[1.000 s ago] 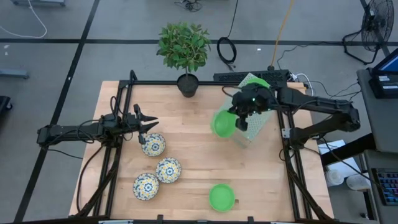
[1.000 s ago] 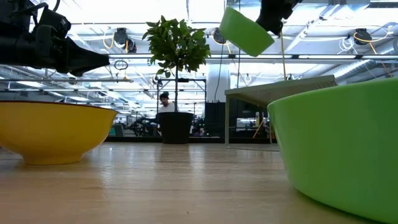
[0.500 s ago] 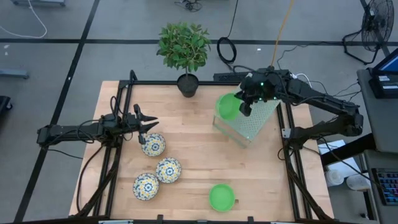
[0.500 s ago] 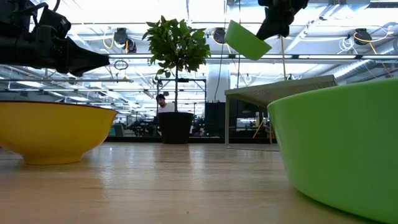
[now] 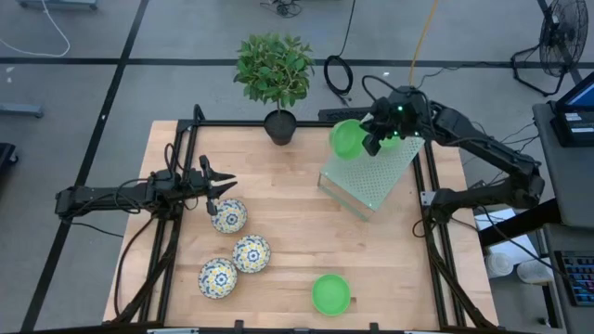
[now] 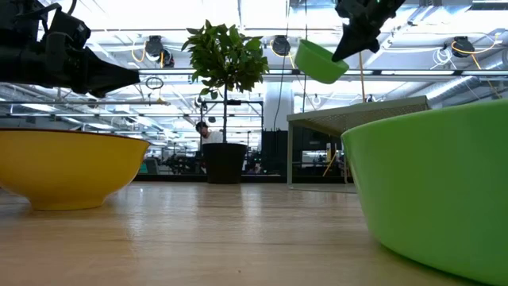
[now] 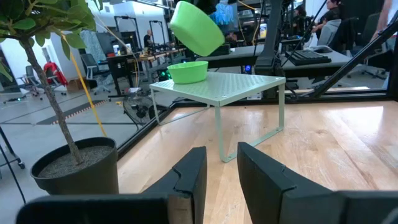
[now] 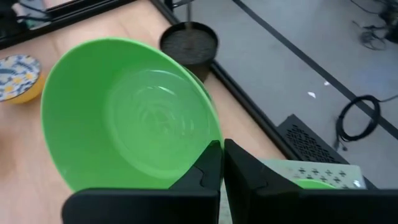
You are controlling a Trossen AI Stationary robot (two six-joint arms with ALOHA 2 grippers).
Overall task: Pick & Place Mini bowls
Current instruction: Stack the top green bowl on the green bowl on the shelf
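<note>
My right gripper is shut on a plain green mini bowl, held in the air over the far left corner of the pale green perforated rack. A second green bowl stands on the rack top. A third green bowl rests on its base near the table's near edge. Three floral bowls stand on the table's left half. My left gripper hovers open just beyond the farthest floral bowl, touching nothing. My right gripper pinches the green bowl's rim, one finger inside the bowl and the other outside its wall. The bowl is lifted clear above the rack and tilted, its opening turned partly sideways.
A black plant pot with a small leafy tree stands at the table's far edge, left of the rack. A black metal frame runs round the table. Bare wood lies between the floral bowls and the rack.
My right gripper has carried the green bowl toward the table's far edge and a little to the right, from over the rack's left side to above its far corner. The bowl has stayed in the hold, clear of the rack.
</note>
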